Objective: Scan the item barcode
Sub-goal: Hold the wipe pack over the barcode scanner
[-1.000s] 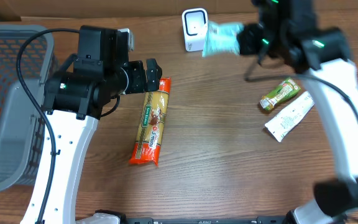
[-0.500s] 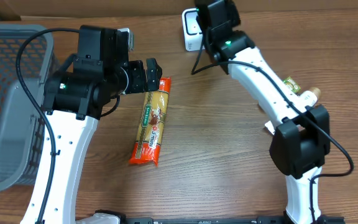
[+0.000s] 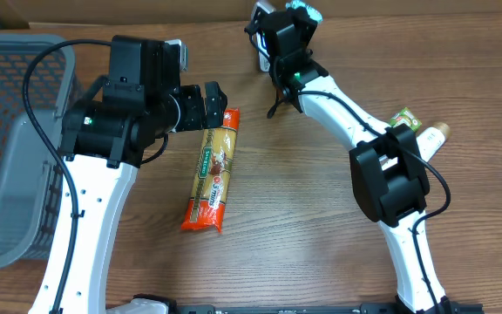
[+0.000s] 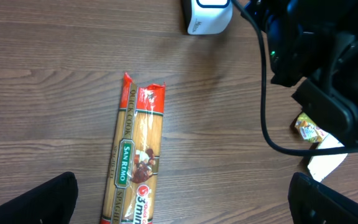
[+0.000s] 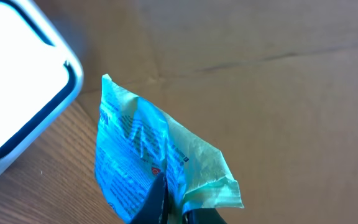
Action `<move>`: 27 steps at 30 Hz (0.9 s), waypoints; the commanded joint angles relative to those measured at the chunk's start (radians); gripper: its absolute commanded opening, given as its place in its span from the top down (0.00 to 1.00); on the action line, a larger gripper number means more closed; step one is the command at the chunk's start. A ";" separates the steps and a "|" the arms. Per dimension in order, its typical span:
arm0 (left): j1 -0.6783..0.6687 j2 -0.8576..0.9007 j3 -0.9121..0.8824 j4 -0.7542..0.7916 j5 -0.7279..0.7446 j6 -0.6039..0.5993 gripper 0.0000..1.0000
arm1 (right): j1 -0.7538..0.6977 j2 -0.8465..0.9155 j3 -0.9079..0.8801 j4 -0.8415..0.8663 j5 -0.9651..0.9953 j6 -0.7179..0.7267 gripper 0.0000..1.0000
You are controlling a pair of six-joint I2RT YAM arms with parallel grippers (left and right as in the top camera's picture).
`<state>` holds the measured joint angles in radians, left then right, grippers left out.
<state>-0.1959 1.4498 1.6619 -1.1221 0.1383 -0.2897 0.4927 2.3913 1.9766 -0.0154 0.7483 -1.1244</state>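
A light blue-green packet point(image 5: 135, 155) is pinched at its lower edge by my right gripper point(image 5: 173, 202), which is shut on it. The packet hangs just beside the white barcode scanner point(image 5: 17, 93), close to its face. From overhead the right gripper point(image 3: 288, 24) covers most of the scanner at the table's far edge, and only a sliver of the packet point(image 3: 306, 9) shows. In the left wrist view the scanner point(image 4: 207, 15) stands at the top. My left gripper point(image 4: 182, 205) hangs wide open above a long spaghetti pack point(image 4: 135, 168), touching nothing.
A grey mesh basket point(image 3: 7, 148) fills the left side. The spaghetti pack point(image 3: 212, 170) lies mid-table. A small green packet point(image 3: 403, 118) and a white tube point(image 3: 432, 135) lie at the right, partly under the right arm. A cardboard wall stands behind the scanner.
The right arm has swung left with the blue-green packet, from right of the scanner to directly over it. The left arm and spaghetti pack have not moved.
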 commanded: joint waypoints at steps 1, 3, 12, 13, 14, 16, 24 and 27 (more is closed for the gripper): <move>-0.001 0.002 0.004 0.003 0.008 -0.003 0.01 | 0.019 -0.009 0.020 0.025 0.019 -0.084 0.96; -0.001 0.002 0.004 0.003 0.008 -0.003 0.01 | 0.035 -0.009 0.020 0.039 0.020 -0.124 0.96; -0.001 0.002 0.004 0.003 0.008 -0.003 0.00 | 0.075 -0.008 0.020 0.060 0.010 -0.160 0.96; -0.001 0.002 0.004 0.003 0.008 -0.003 0.00 | 0.075 -0.008 0.020 0.060 0.010 -0.160 0.96; -0.001 0.002 0.004 0.003 0.008 -0.003 0.01 | 0.075 -0.008 0.020 0.060 0.010 -0.160 0.96; -0.001 0.002 0.004 0.003 0.008 -0.003 0.01 | 0.075 -0.008 0.020 0.060 0.010 -0.161 0.96; -0.001 0.002 0.004 0.003 0.008 -0.003 0.01 | 0.073 -0.008 0.020 0.060 0.009 -0.167 0.96; -0.001 0.002 0.004 0.003 0.008 -0.003 0.00 | 0.071 -0.006 0.019 0.060 -0.014 -0.167 0.96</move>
<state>-0.1959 1.4498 1.6619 -1.1221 0.1383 -0.2897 0.5690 2.3989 1.9766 0.0326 0.7471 -1.2903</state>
